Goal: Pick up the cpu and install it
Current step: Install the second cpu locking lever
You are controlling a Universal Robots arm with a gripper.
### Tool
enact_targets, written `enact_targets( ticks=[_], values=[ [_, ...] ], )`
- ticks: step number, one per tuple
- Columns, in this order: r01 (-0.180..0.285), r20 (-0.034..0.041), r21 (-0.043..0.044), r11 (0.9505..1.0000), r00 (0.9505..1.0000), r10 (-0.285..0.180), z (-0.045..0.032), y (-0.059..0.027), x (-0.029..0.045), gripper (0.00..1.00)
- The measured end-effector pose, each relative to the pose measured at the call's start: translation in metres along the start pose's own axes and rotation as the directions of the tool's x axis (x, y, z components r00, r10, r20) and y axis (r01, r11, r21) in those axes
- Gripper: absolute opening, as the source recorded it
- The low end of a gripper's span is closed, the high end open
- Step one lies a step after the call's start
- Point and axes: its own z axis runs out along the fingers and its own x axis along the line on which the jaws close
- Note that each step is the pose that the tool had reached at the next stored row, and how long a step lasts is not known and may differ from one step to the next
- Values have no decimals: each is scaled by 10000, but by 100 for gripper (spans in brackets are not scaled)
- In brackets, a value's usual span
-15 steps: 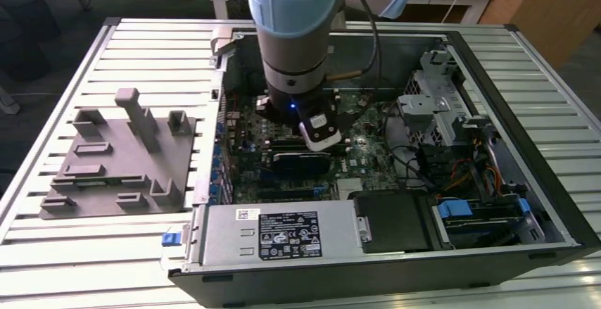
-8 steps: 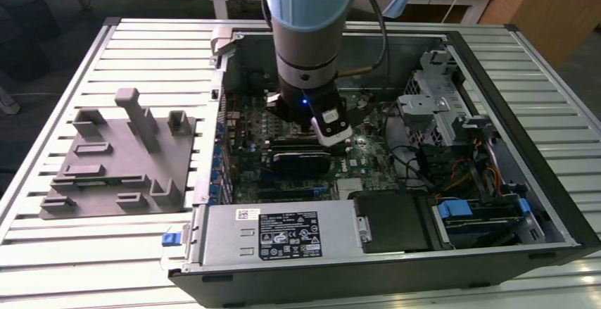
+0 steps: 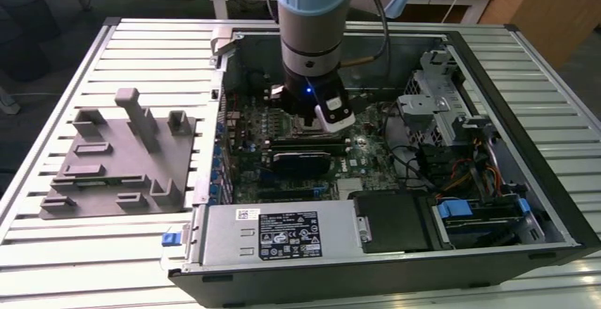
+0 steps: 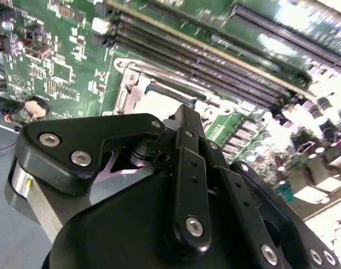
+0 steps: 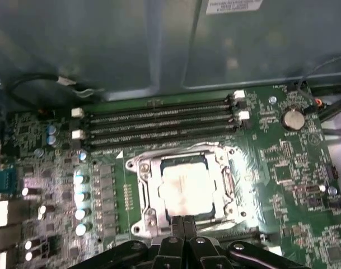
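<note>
Black linkages of the tool [image 5: 184, 224] fill the near edge of the first wrist view, its 2 fingertips [image 5: 178, 221] pressed together with nothing between them. Just past the tips the cpu [image 5: 187, 188] lies flat inside the socket frame [image 5: 145, 190] on the motherboard [image 5: 288, 168], so it looks already seated, and the tool stands directly above its near edge, very close or perhaps touching. Beyond the socket run 4 memory slots [image 5: 159, 126], with a coin cell [image 5: 294, 118] off to one side. In the exterior view the arm [image 3: 314, 34] reaches down into the open computer case [image 3: 526, 112] on the slatted worktop [image 3: 56, 77], a grey tray [image 3: 112, 161] beside it.

My worry: any sideways drag or hard press could skew the chip and bend socket pins beneath.
</note>
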Motion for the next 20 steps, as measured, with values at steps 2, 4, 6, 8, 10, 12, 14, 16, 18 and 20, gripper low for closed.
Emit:
enact_targets(
  ticks=[2, 4, 6, 8, 10, 12, 14, 16, 18, 20],
  values=[
    [7, 11, 113, 9999, 10000, -7, 14, 56, -4, 11],
    [15, 24, 239, 9997, 10000, -16, 28, 110, -10, 11],
    [22, 32, 365, 9993, 10000, -23, 41, 157, -18, 11],
    [27, 35, 490, 9988, 10000, -29, 52, 193, -29, 11],
    [31, 26, 577, 9983, 10000, -33, 62, 220, -49, 11],
    [26, 6, 602, 9982, 10000, -27, 69, 237, -79, 11],
    [25, -4, 604, 9982, 10000, -25, 76, 252, -100, 11],
    [24, -9, 604, 9982, 10000, -23, 80, 262, -113, 11],
    [24, -14, 605, 9982, 10000, -23, 81, 263, -120, 11],
    [23, -15, 606, 9982, 10000, -22, 81, 264, -121, 11]
  ],
)
